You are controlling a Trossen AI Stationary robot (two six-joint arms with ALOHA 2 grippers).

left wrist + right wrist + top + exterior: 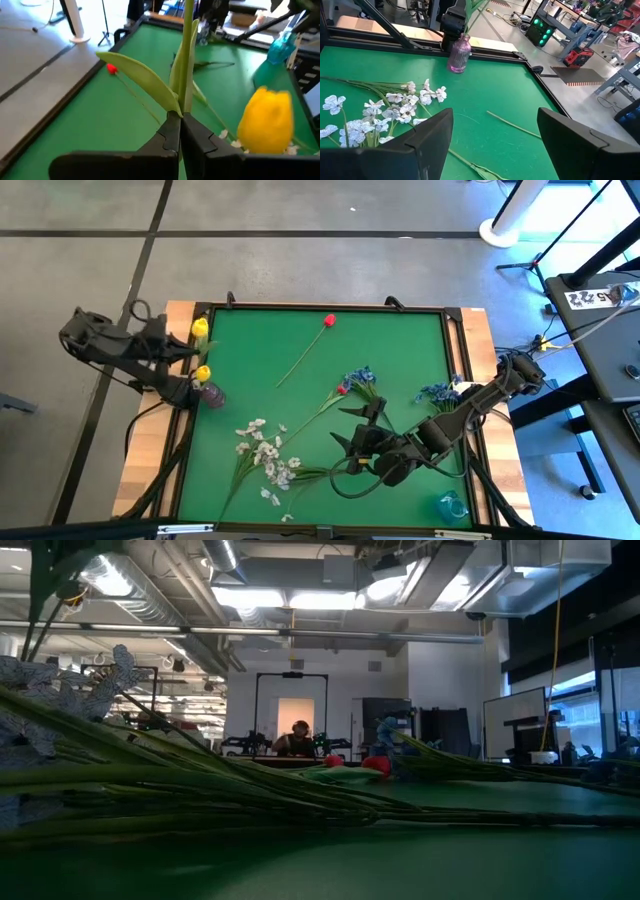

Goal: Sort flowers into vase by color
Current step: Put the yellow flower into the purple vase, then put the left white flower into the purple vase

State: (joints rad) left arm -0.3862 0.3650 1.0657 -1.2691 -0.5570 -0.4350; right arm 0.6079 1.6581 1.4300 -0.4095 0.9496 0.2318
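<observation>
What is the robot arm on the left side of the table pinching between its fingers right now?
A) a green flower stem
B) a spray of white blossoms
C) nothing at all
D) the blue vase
A: in the left wrist view the left gripper is shut on a green stem, with a yellow tulip beside it.

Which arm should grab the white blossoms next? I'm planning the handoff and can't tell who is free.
Probably the right. Its claw hangs open beside the white blossoms. The left claw is shut on a yellow tulip stem at the purple vase.
</observation>
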